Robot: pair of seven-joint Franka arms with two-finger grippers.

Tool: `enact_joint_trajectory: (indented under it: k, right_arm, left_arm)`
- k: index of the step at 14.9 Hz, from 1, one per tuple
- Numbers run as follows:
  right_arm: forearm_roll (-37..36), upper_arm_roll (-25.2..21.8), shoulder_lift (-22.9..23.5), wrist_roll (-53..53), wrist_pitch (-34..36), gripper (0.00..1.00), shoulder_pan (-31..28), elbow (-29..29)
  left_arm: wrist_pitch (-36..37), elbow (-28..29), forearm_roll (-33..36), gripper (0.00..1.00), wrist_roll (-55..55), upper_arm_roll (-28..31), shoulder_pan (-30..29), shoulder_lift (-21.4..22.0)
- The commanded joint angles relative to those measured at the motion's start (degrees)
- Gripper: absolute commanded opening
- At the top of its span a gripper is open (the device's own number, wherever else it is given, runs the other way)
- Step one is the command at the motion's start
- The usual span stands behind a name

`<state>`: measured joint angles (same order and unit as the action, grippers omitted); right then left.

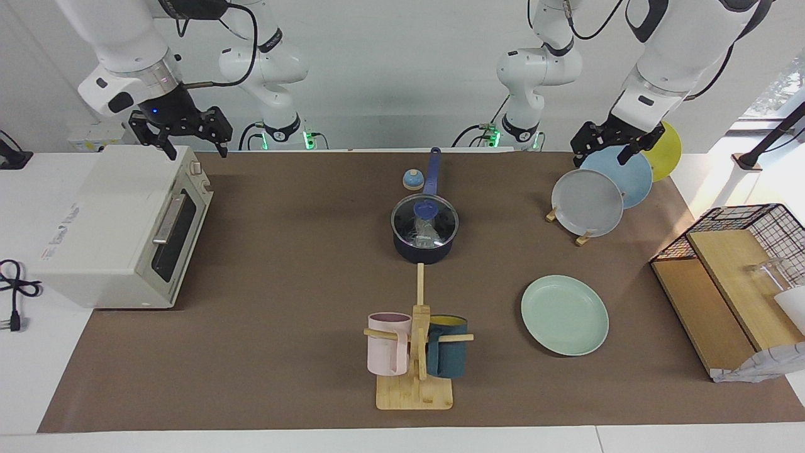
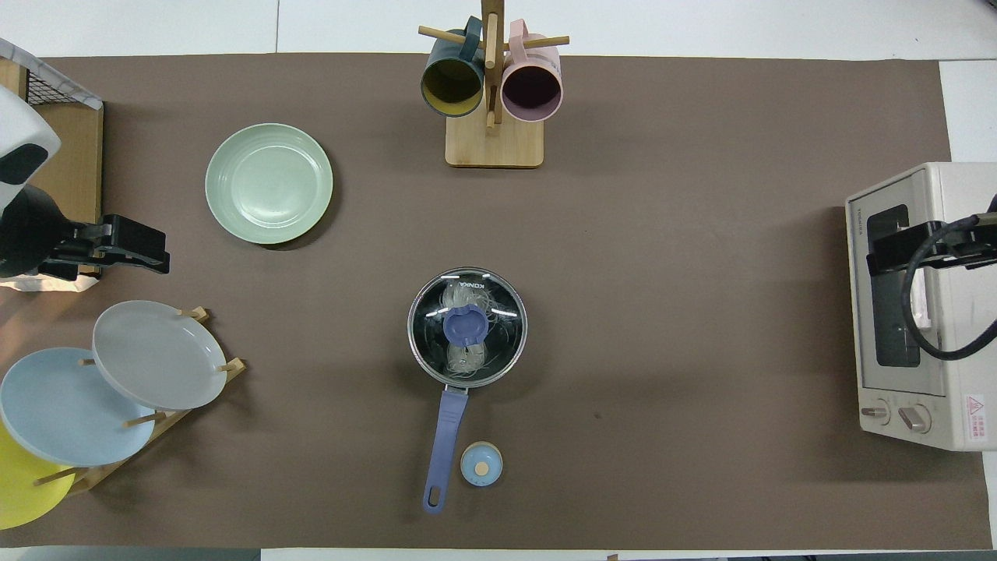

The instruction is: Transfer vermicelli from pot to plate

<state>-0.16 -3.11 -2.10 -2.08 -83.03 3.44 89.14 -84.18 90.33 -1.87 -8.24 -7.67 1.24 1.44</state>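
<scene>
Brown table: vermicelli sits in the lidded pot, well apart from both released, waiting grippers, left and right; glass lid blurs the strands.

- White wall, plain and evenly lit, rising at the robots' end of the table.
- Bright window at the left arm's end, daylight spilling onto the white tabletop there.
- Brown mat spread over most of the white table, pale margin showing at every edge.
- Black power cord with plug lying on the white surface at the right arm's end.
- Soft shadows under standing objects; no harsh glare.
</scene>
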Motion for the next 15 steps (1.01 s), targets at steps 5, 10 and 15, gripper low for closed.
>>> enact_joint_trajectory:
  k: [5, 10, 15]
  right_arm:
    - [0.6, 0.21, -1.07, 0.06, 0.06, 1.0, -0.1, 1.12]
    - [1.04, 0.12, -1.16, -0.03, -0.12, 1.0, -0.27, 1.21]
    - [2.35, 0.39, -0.81, 1.19, -2.84, 1.0, 2.43, 1.39]
  left_arm:
    - [0.59, -0.07, -0.24, 1.0, -0.55, 0.55, 0.43, 0.58]
    - [0.59, -0.07, -0.24, 1.0, -0.55, 0.55, 0.43, 0.58]
    - [0.59, -0.07, -0.24, 1.0, -0.55, 0.55, 0.43, 0.58]
